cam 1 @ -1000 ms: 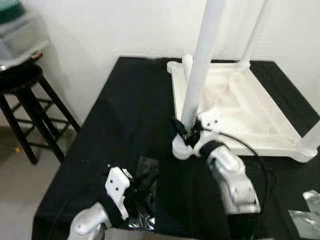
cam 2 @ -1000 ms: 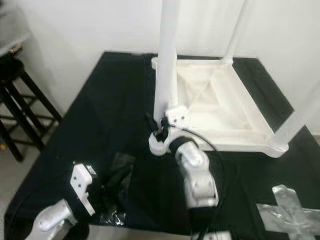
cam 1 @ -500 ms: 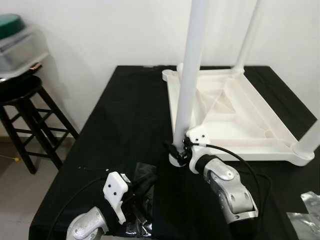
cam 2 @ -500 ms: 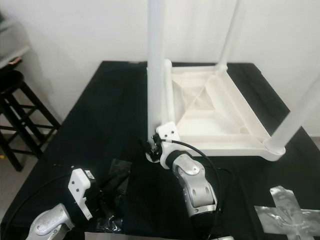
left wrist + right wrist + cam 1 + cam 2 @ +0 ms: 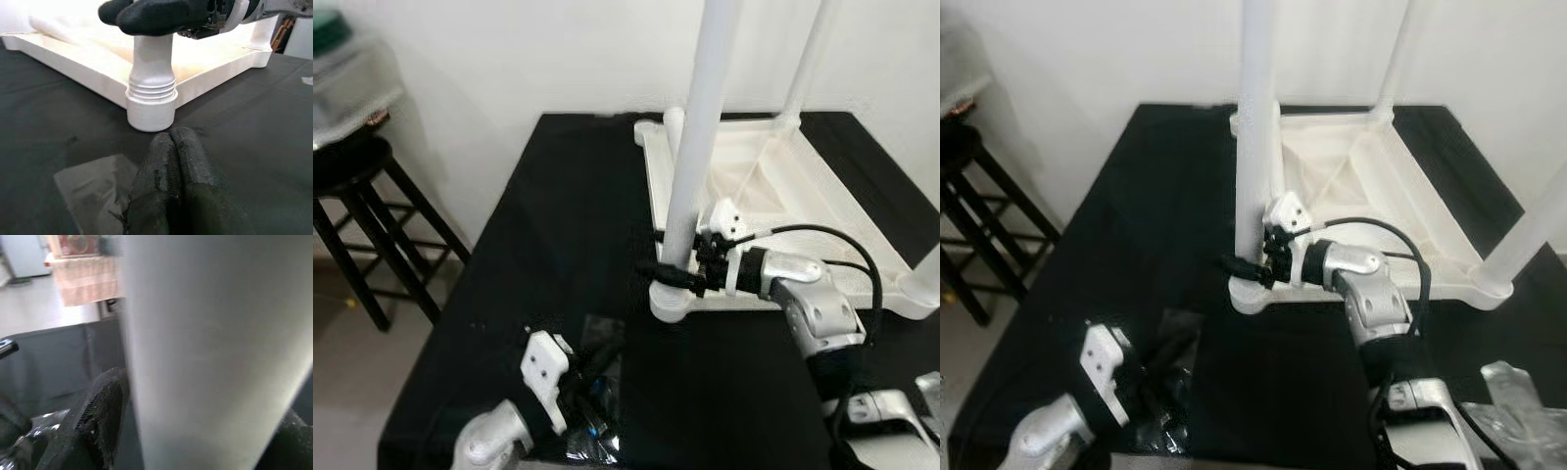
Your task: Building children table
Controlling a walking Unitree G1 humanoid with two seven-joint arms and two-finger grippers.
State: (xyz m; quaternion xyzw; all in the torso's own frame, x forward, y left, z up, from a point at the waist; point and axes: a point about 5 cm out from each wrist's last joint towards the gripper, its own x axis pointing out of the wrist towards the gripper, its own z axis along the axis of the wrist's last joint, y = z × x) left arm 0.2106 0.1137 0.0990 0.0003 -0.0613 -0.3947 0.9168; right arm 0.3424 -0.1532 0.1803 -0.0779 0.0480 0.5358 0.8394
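Black-draped surface (image 5: 558,245) | right gripper (image 5: 677,272) has swung sideways, clamped round near-corner table leg (image 5: 697,157), likely screwing it in | left gripper (image 5: 172,166) closed, empty, on plastic wrap (image 5: 93,178)

A plain white wall (image 5: 509,59) runs behind the work surface, evenly lit, with soft shadows falling on it at the left. A black cloth (image 5: 558,235) covers the table, reaching to its near and left edges. To the left stands a dark wooden stool (image 5: 357,196) with a round seat and splayed legs joined by rungs, close beside the table's corner. Above the stool, a shelf or counter holds what may be a clear plastic container (image 5: 352,83) with a green lid; the view there is too blurred to be sure. The floor (image 5: 342,392) under the stool is pale and smooth.
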